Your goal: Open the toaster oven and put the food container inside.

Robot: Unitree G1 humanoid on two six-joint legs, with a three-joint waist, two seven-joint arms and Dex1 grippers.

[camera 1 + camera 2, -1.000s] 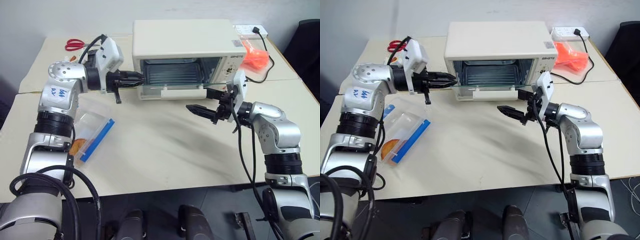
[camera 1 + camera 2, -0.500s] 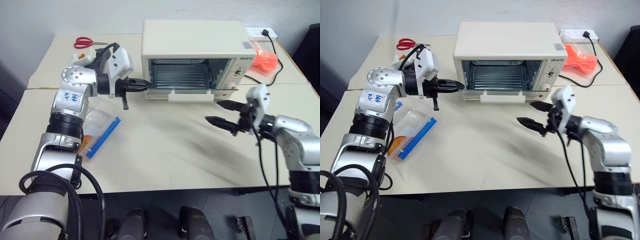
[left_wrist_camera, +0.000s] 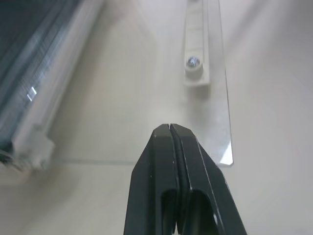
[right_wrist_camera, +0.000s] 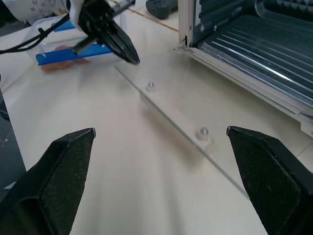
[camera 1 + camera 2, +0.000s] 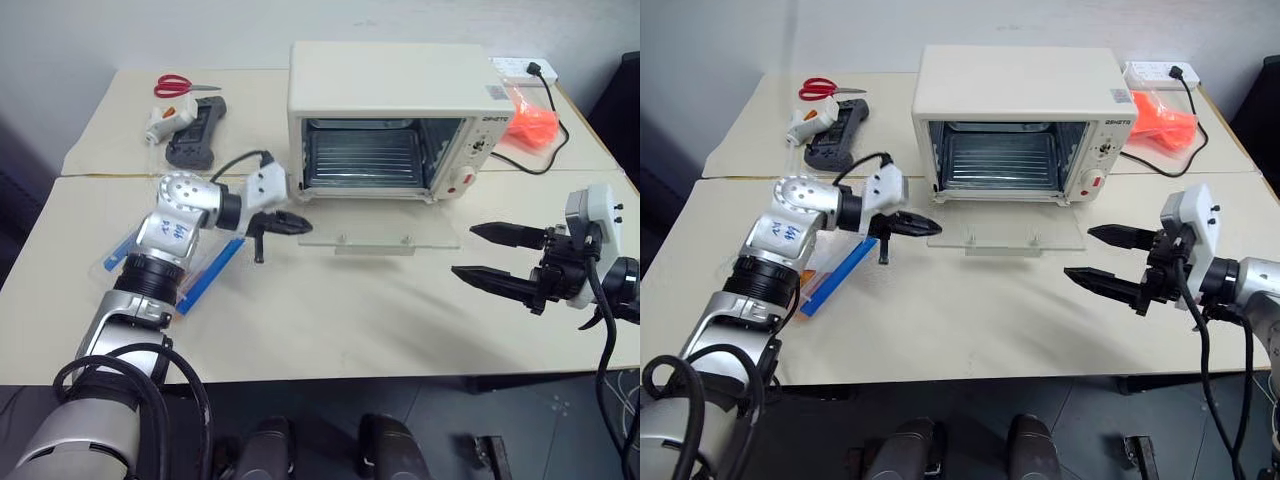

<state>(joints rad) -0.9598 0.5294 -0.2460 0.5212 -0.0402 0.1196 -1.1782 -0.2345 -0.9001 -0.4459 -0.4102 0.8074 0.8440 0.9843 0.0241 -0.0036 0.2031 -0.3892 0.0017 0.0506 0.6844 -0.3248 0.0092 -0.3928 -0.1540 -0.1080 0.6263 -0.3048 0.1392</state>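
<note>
Toaster oven (image 5: 385,120) door down flat, left tool (image 5: 305,223) pinched closed at its corner, right tool (image 5: 492,256) spread wide, food container (image 5: 205,275) on tabletop (image 5: 330,320).

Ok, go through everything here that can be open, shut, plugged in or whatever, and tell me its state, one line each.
toaster oven: door folded down flat, wire rack bare.
food container: lying on the table, outside the oven.
left gripper: shut, holding nothing, at the door's left corner.
right gripper: open, holding nothing.
scissors: blades closed.
power strip: one black plug in it.
</note>
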